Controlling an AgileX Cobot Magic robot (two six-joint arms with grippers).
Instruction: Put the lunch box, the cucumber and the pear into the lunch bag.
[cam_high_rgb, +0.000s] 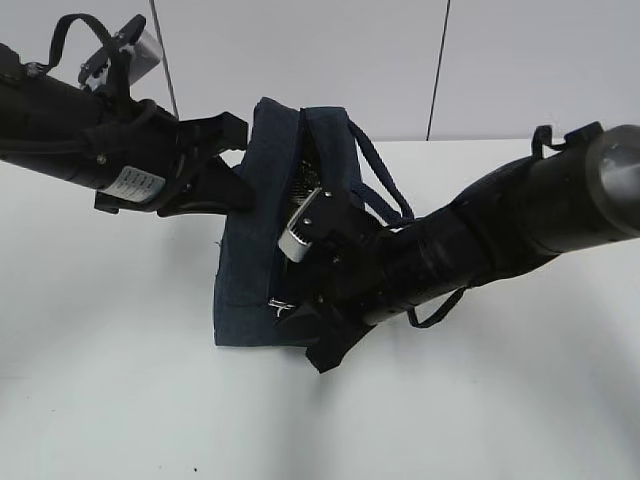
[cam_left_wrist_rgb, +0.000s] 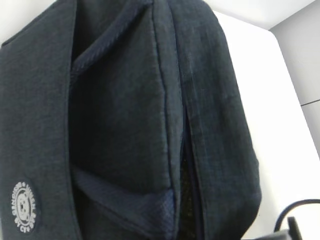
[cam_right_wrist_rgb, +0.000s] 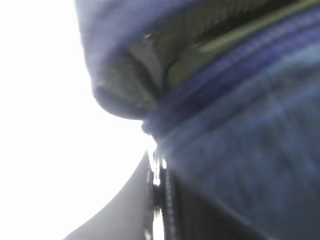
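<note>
- You see the lunch bag (cam_left_wrist_rgb: 125, 115) filling nearly the whole left wrist view, its dark navy fabric creased.
- A round white printed logo (cam_left_wrist_rgb: 23, 206) sits at lower left.
- The white table (cam_left_wrist_rgb: 280, 100) shows on the right.

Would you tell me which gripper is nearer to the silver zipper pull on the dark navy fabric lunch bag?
Right. The right gripper is at the silver zipper pull on the dark navy fabric lunch bag's near end; the left gripper meets the far upper edge.

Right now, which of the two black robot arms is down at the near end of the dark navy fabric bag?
The right arm: its gripper sits at the dark navy fabric bag's near end; the left gripper presses its far side.
</note>
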